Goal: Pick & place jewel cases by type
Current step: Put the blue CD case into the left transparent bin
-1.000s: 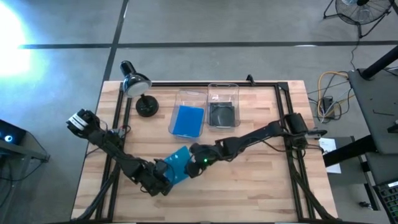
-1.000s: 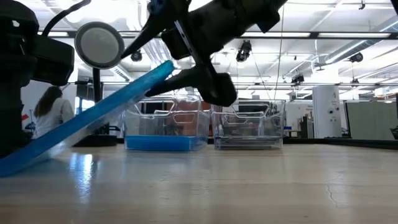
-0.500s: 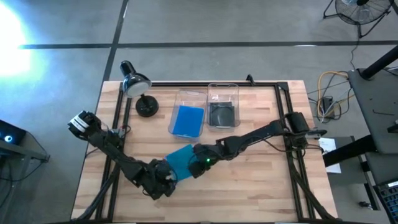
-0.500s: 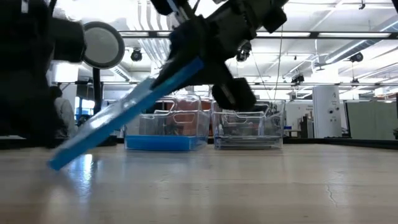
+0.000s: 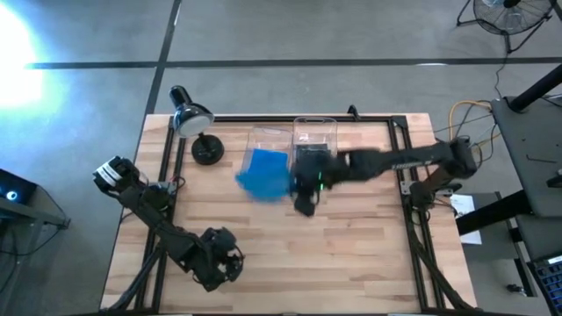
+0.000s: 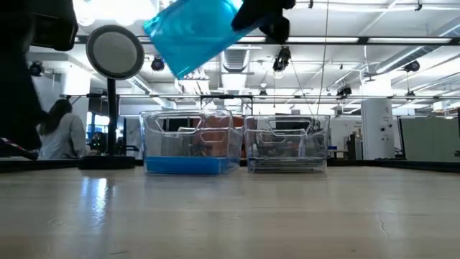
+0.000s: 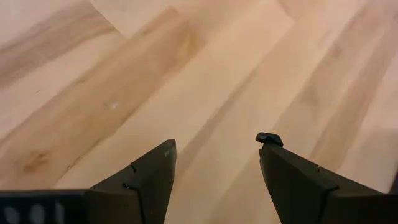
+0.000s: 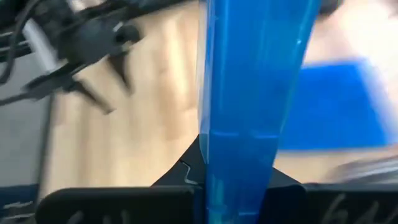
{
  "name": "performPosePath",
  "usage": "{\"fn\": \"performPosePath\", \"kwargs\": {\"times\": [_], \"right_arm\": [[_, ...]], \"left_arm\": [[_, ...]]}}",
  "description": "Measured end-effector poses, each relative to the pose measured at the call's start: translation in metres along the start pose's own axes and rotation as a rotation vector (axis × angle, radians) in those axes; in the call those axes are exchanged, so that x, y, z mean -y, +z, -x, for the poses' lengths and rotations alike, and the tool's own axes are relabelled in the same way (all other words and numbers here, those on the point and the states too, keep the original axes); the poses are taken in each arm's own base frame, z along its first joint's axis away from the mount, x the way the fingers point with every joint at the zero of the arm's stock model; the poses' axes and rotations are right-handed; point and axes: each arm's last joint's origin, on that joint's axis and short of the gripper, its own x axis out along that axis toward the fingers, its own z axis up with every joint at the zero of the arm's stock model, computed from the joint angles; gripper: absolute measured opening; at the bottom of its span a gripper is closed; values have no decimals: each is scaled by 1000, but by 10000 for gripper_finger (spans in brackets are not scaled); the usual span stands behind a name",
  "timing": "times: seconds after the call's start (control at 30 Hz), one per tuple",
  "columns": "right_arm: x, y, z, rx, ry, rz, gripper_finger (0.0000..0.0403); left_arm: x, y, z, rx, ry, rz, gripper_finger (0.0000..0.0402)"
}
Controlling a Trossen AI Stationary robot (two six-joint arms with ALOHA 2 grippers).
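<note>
Overhead: right gripper point(image 5: 303, 183) is carrying a blue jewel case point(image 5: 263, 175) above the blue-filled bin point(image 5: 266, 133), arm stretching across from the right.
Low: case point(image 6: 192, 32) is hanging tilted, high over that bin point(image 6: 190, 147).
Right wrist: fingers are pinching the case's edge point(image 8: 249, 93). Likely light, stiff, slick, crack-prone; an edge pinch suits it.
Left wrist: left gripper point(image 7: 214, 171) is gaping empty, well away from the bin.

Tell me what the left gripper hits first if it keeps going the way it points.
Probably the bare wooden table: the open left gripper points down at it, with nothing between in its wrist view.
</note>
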Motion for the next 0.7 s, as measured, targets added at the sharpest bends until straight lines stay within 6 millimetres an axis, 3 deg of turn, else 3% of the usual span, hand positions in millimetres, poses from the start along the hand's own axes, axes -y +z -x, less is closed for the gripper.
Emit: {"fn": "performPosePath", "kwargs": {"times": [0.1, 0.17, 0.3, 0.47, 0.57, 0.7], "right_arm": [[31, 27, 22, 48, -83, 84, 14], [56, 39, 26, 2, -121, 127, 14], [102, 46, -1, -196, -51, 145, 14], [137, 61, -32, -373, 49, 138, 13], [153, 67, -54, -503, 50, 162, 13], [159, 74, -65, -642, 95, 174, 13]], "left_arm": [[0, 1, 0, 42, 2, 56, 213], [0, 2, 0, 67, 0, 86, 213], [0, 4, 0, 107, -3, 131, 213], [-4, 10, -3, 232, 6, 194, 213], [-5, 15, -5, 265, 12, 233, 213], [-6, 19, -8, 274, 23, 236, 213]]}}
